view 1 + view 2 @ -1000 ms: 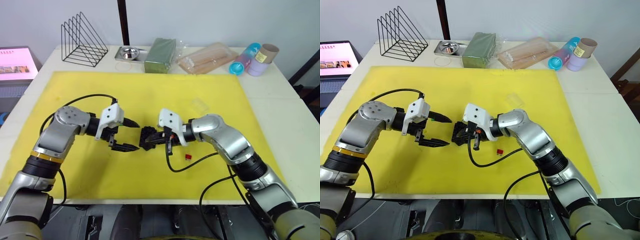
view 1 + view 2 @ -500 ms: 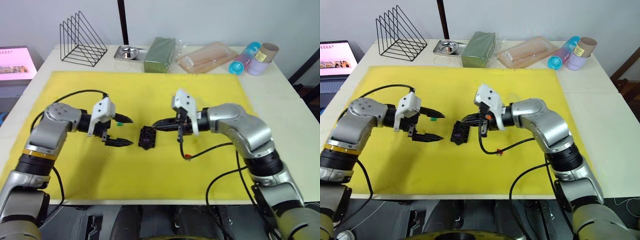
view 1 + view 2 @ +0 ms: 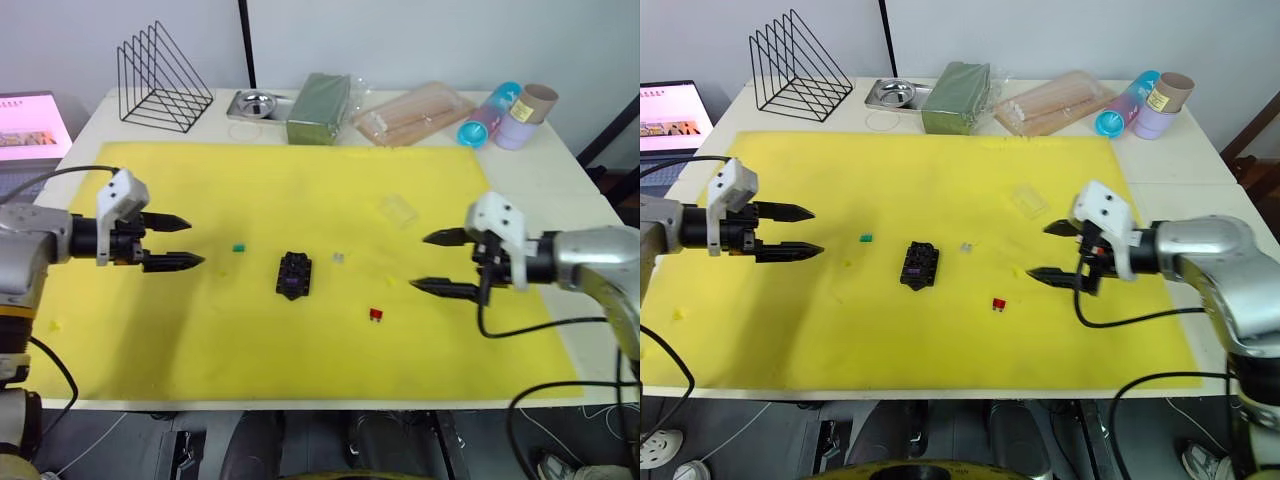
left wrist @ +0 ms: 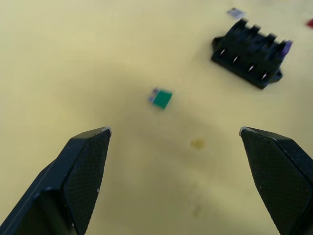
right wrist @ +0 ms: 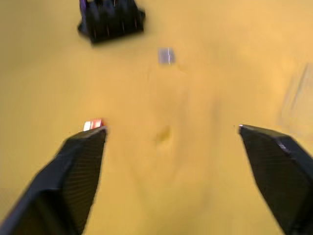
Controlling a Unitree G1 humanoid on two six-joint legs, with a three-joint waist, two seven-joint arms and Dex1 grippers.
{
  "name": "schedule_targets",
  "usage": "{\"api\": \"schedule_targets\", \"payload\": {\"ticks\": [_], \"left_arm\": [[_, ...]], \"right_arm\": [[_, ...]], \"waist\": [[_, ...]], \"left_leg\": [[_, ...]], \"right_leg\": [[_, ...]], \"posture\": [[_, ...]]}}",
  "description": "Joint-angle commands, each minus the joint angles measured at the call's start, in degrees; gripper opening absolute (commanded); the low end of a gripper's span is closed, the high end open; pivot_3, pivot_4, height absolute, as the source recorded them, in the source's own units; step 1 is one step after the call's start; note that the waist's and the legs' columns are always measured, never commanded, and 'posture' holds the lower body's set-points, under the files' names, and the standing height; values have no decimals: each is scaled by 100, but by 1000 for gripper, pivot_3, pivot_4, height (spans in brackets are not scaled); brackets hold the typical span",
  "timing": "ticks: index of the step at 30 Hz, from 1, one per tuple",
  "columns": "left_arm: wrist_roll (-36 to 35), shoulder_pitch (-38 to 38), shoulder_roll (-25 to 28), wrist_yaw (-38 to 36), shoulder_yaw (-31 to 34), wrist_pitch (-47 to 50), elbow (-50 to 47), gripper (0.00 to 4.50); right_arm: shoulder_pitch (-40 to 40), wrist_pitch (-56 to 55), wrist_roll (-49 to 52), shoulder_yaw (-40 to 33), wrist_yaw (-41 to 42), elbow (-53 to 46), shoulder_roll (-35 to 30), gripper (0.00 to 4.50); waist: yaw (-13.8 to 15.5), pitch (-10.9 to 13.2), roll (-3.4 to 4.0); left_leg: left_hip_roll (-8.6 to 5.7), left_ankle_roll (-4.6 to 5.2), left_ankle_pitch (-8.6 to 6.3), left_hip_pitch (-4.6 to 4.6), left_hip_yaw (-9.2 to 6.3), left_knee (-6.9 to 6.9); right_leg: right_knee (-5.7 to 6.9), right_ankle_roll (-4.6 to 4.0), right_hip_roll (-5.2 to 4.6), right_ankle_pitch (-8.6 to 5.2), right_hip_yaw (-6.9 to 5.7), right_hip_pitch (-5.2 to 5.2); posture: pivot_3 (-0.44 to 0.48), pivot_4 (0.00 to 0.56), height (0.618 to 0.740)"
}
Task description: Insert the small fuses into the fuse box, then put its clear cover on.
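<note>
**Tools apart and empty, three fuses loose on the mat**

Left tool point(image 3: 172, 241) with fingers spread wide, holding nothing, hovering over the left part of the yellow mat point(image 3: 300, 180) on the bench. Right tool point(image 3: 443, 263) likewise spread and empty, over the right part of the mat. Fuse box point(image 3: 293, 275) lying between the two tools, well apart from both, with the purple fuse point(image 4: 285, 46) seated at one end of its slot rows. Green fuse point(image 3: 239, 247) loose on the mat between left tool and box; pale grey fuse point(image 3: 339, 258) just beside the box on its right; red fuse point(image 3: 376, 314) nearer the front edge, between box and right tool. Clear cover point(image 3: 398, 209) flat on the mat behind the right tool.

Likely hazards, as judged from this layout:
- Tiny chips lying flat: prone to skidding or flipping under a closing finger instead of being pinched.
- Unsecured box: liable to slide or tip under a pressing fuse unless braced by the other tool.
- Blades misaligned with a slot: jamming or half-seating, later blocking the cover.
- Transparent cover against the mat: hard to locate, easily nudged away.
</note>
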Motion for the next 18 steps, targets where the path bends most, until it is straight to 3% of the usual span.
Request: {"api": "schedule_targets", "payload": {"ticks": [1, 10, 18], "left_arm": [[111, -36, 196, -61, 186, -268, 285, 4500], [435, -330, 218, -314, 99, -939, 1345, 4500], [376, -418, -32, -597, 15, -787, 1350, 4500]], "right_arm": [[347, -283, -22, -479, 100, 78, -250, 4459], [1047, -635, -111, -916, 26, 474, -411, 4459], [732, -636, -2, -742, -200, 288, -285, 4459]], "waist": [[-1, 0, 0], [3, 0, 0], [1, 0, 0]], "left_leg": [[0, 0, 0, 0, 3, 0], [-2, 0, 0, 0, 6, 0], [0, 0, 0, 0, 6, 0]], "right_leg": [[0, 0, -1, 0, 1, -1], [0, 1, 0, 0, 2, -2], [1, 1, -1, 0, 3, -1]], "posture": [[0, 150, 740], [0, 150, 740], [0, 150, 740]]}}
